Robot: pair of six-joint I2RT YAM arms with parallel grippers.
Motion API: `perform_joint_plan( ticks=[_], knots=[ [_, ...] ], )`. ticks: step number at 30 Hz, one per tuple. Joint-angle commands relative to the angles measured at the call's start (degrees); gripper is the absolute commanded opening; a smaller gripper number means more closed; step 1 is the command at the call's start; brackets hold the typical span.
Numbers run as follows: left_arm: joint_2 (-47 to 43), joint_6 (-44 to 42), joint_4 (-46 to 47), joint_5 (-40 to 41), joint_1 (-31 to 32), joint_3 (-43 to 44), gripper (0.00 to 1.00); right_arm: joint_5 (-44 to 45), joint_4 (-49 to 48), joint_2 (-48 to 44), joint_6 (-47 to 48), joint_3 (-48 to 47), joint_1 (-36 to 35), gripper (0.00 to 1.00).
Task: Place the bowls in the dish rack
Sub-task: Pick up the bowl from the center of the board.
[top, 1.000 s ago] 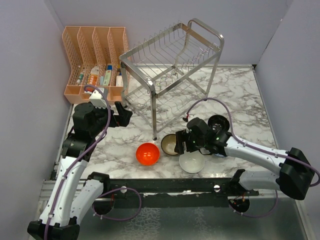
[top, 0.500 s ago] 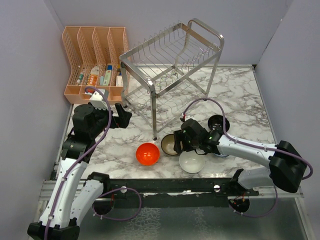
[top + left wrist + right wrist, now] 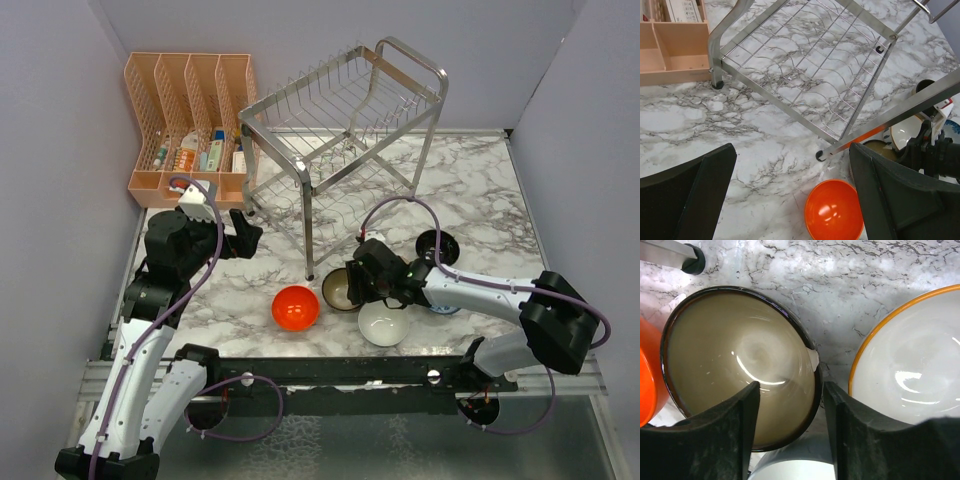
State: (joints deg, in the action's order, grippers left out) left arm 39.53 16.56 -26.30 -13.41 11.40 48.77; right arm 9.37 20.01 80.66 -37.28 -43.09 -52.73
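wrist view: right fingers straddle brown bowl rim; overhead: hidden

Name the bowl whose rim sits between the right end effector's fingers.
The dark brown bowl with the cream inside: its rim lies between the fingers of the right end effector. The red-orange bowl lies beside it, outside the fingers.

Table: white marble-patterned top, grey veining.
Rear left: peach slotted organiser, standing upright.
Rear centre: steel wire dish rack, on its legs.
Front centre: red-orange bowl, brown bowl with cream inside, and white bowl, close together near the rack's front leg.
Right of centre: dark round piece, possibly another bowl, partly hidden.
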Motion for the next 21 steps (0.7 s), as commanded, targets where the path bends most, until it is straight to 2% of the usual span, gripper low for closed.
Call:
perform_joint_plan(
  ticks=[1,3,7,9,14,19,21],
  knots=[
    [-1.0,-0.8,-0.4,1.5,0.5,-0.7,0.99,3.8,-1.4,0.8,-1.8,-1.5,-0.7,0.51],
    [-1.1,-0.9,-0.5,1.7,0.5,-0.8,0.99,4.5,-1.2,0.7,-2.3,-1.3,-0.8,0.47],
    [-1.2,-1.0,-0.5,2.0,0.5,-1.0,0.99,5.5,-1.1,0.4,-2.8,-1.1,-1.1,0.33],
    [-1.2,-0.9,-0.5,2.1,0.6,-1.0,0.99,6.0,-0.9,0.4,-3.0,-1.3,-1.2,0.32],
    [-1.4,-1.0,-0.5,2.2,0.7,-1.2,0.99,7.1,-0.1,0.4,-3.2,-1.9,-1.6,0.2],
    [-1.5,-1.0,-0.7,2.4,0.9,-1.0,0.99,9.8,1.6,-0.5,-3.7,-3.0,-2.2,0.02],
    [-1.4,-1.0,-0.7,2.5,0.9,-0.7,0.99,11.2,2.6,-1.3,-3.7,-3.7,-2.4,0.01]
  ],
)
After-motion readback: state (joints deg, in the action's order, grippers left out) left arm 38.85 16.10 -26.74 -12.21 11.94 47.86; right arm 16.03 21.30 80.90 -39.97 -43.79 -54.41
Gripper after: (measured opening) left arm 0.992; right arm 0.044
